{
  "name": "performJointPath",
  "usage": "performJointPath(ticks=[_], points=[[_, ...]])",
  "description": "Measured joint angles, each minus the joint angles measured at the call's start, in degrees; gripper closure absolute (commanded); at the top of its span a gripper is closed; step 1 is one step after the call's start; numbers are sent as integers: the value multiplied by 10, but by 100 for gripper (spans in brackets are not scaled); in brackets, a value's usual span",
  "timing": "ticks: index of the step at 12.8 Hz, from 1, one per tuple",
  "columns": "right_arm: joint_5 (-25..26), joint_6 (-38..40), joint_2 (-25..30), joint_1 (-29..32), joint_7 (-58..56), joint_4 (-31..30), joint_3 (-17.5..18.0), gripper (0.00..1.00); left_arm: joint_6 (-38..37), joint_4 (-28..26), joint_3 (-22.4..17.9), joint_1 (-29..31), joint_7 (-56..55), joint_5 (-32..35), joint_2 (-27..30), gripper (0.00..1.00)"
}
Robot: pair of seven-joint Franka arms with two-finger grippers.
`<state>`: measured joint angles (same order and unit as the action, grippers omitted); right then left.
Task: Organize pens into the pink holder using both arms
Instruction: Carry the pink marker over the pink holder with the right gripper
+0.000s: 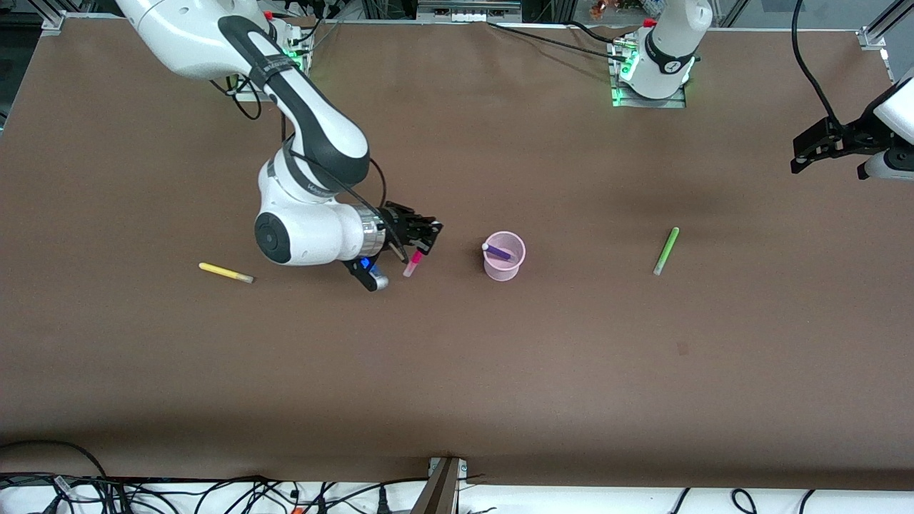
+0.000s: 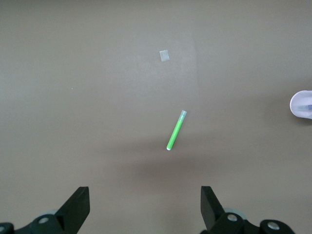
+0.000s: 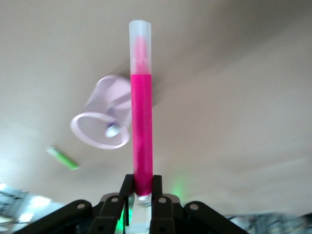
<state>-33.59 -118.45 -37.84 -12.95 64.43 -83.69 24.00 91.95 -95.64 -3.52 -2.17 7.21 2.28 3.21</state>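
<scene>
The pink holder (image 1: 504,256) stands upright mid-table with the purple pen (image 1: 498,251) leaning inside it. My right gripper (image 1: 423,241) is shut on the magenta pen (image 1: 413,264), which hangs from it above the table beside the holder, toward the right arm's end. In the right wrist view the magenta pen (image 3: 142,126) sticks out from the fingers (image 3: 127,187) with the holder (image 3: 104,120) past it. A yellow pen (image 1: 226,273) lies toward the right arm's end. The green pen (image 1: 665,250) lies toward the left arm's end. My left gripper (image 1: 805,155) hangs open and high; the green pen (image 2: 176,130) shows below it.
A small pale scrap (image 2: 165,55) lies flat on the brown table (image 1: 457,371). Cables (image 1: 214,492) run along the table edge nearest the front camera, with a metal bracket (image 1: 443,482) at its middle.
</scene>
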Motion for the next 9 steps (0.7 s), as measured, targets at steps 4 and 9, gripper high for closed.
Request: performJointPath(ticks=[4,9], points=[[-63,-148,-2,-72,159,3,1,90,4,17,0,-1,0,0,-11,0],[-83,-254,-16,-141,282,33,1,90,4,21,1,-1,0,0,-15,0]])
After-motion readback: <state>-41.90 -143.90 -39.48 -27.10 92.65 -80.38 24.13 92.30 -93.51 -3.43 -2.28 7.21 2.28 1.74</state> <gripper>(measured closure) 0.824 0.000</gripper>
